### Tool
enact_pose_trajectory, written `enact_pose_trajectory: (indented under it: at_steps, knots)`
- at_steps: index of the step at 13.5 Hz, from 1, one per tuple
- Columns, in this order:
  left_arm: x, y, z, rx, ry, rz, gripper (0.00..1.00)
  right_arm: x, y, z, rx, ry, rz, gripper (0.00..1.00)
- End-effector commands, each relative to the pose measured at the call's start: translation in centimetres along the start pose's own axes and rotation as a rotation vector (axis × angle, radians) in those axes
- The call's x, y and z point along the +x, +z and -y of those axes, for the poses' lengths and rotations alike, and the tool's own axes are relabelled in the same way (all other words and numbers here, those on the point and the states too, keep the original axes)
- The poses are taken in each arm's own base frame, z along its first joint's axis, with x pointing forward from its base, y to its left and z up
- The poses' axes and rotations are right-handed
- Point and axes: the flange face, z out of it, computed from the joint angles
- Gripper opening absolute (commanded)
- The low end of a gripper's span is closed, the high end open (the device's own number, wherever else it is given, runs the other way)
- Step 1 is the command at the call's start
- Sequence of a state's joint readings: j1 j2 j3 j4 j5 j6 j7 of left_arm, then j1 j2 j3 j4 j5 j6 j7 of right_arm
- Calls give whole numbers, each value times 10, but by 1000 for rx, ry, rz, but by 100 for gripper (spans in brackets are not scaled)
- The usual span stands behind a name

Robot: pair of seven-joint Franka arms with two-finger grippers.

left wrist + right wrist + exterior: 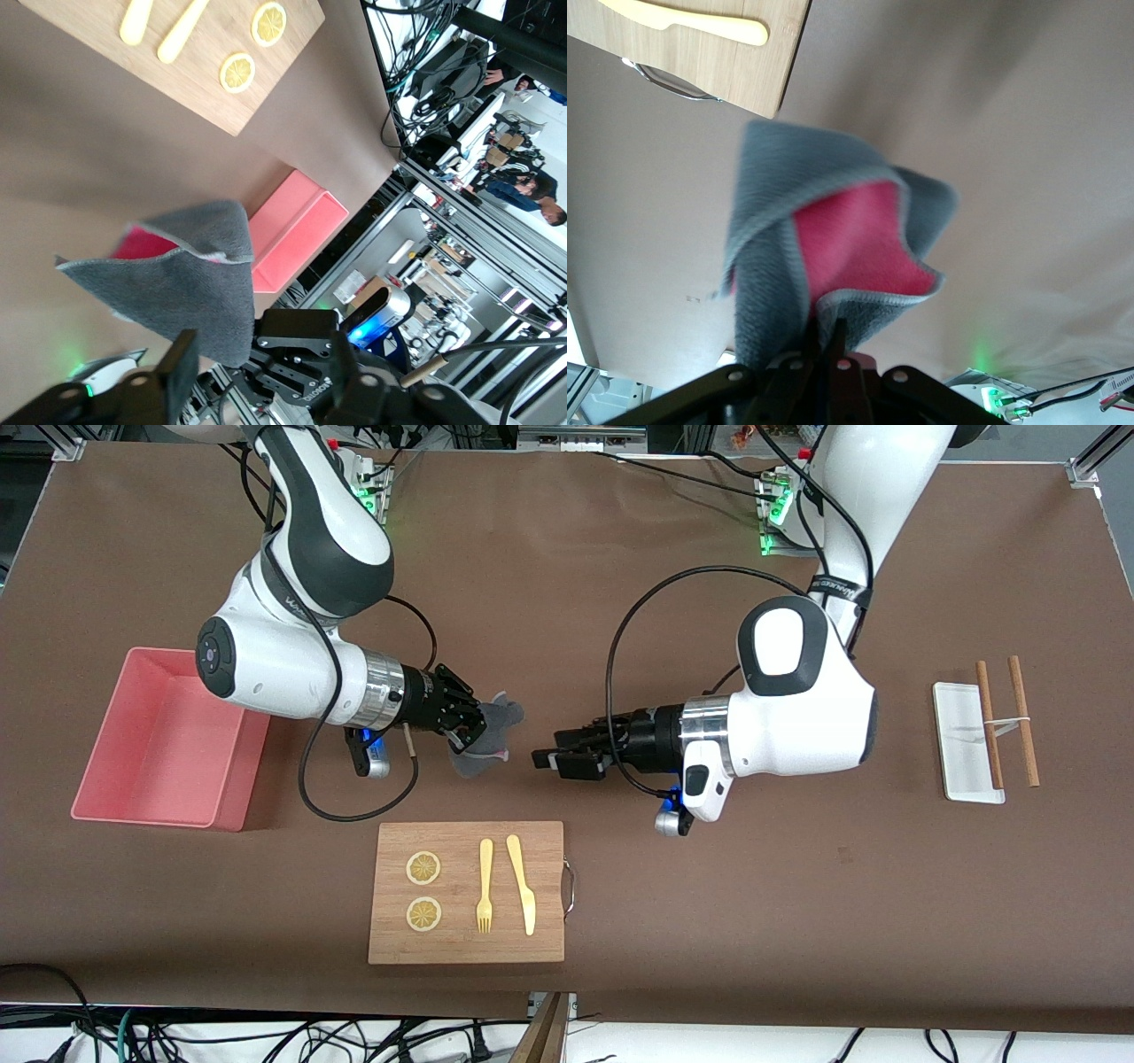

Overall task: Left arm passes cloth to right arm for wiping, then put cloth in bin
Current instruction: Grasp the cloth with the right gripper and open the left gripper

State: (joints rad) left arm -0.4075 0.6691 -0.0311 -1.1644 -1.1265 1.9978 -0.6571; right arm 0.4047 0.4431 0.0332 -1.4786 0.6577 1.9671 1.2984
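Note:
The cloth (493,732), dark grey outside and crimson inside, hangs folded from my right gripper (476,730), which is shut on it above the table, over the bare spot beside the wooden board. In the right wrist view the shut fingers (829,347) pinch the cloth (833,239) at its edge. My left gripper (544,760) is open and empty, level with the cloth and a short gap away from it. In the left wrist view its fingers (181,358) stand apart, with the cloth (186,279) ahead of them. The salmon-pink bin (232,795) sits at the right arm's end of the table and is empty; it also shows in the left wrist view (297,226).
A wooden board (468,939) with a fork, a knife and two lemon slices lies nearer the front camera than the grippers. A white tray (959,737) with two wooden sticks (1023,722) lies at the left arm's end.

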Motion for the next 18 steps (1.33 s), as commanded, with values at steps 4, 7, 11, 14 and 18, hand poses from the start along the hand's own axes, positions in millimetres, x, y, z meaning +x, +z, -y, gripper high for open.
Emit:
enact_pose_trajectory:
  at_steps: [4,7,11,14,18]
  knots:
    - [-21,-114,12,380,175,-218,100,-7,50,-25,-159,-193,-106,0]
    - [-30,-187,39,518,294,-239,100,-1,94,-52,-291,-307,-167,0]
    - [-54,-286,82,789,337,-273,100,44,150,-85,-371,-297,-159,0]
    - [-70,-320,111,1016,477,-294,100,78,171,-91,-416,-321,-170,0]
    - [-69,-340,141,1130,467,-368,100,166,133,-104,-444,-434,-169,0]
